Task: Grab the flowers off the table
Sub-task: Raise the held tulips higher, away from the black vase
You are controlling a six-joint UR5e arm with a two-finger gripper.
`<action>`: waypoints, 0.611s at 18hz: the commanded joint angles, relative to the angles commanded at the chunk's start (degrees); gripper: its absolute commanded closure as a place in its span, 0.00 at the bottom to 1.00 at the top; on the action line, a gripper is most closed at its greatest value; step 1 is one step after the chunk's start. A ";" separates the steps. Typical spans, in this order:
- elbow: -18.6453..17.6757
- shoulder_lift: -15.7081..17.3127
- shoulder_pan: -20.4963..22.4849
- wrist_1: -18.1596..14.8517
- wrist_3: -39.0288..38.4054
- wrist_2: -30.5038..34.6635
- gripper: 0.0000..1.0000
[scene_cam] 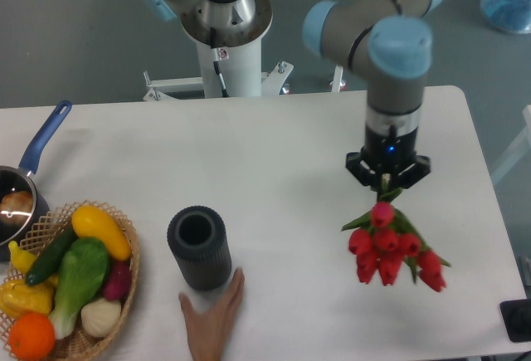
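The flowers (pixel 390 249), a bunch of red tulip buds with green leaves, hang at the right side of the white table (pixel 274 153). Their stems run up into my gripper (pixel 387 185), which points down from above at a slight tilt and is shut on them. The fingers show below the gripper body, just above the leaves. The buds point down and toward the front right; I cannot tell whether they touch the tabletop.
A dark grey ribbed vase (pixel 199 247) stands front left of centre, with a person's hand (pixel 213 311) at its base. A wicker basket (pixel 70 290) of toy vegetables sits at the front left. A blue-handled pan (pixel 21 187) lies at the left edge.
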 joint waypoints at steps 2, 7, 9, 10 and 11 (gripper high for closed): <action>0.79 0.88 -0.44 0.00 0.35 -0.96 0.82; 1.94 2.38 -0.88 -0.09 0.26 -6.86 0.82; 1.76 2.46 -0.88 -0.09 0.26 -6.95 0.82; 1.68 2.46 -0.97 -0.09 0.18 -6.86 0.82; 1.50 2.64 -0.97 -0.09 0.18 -6.86 0.82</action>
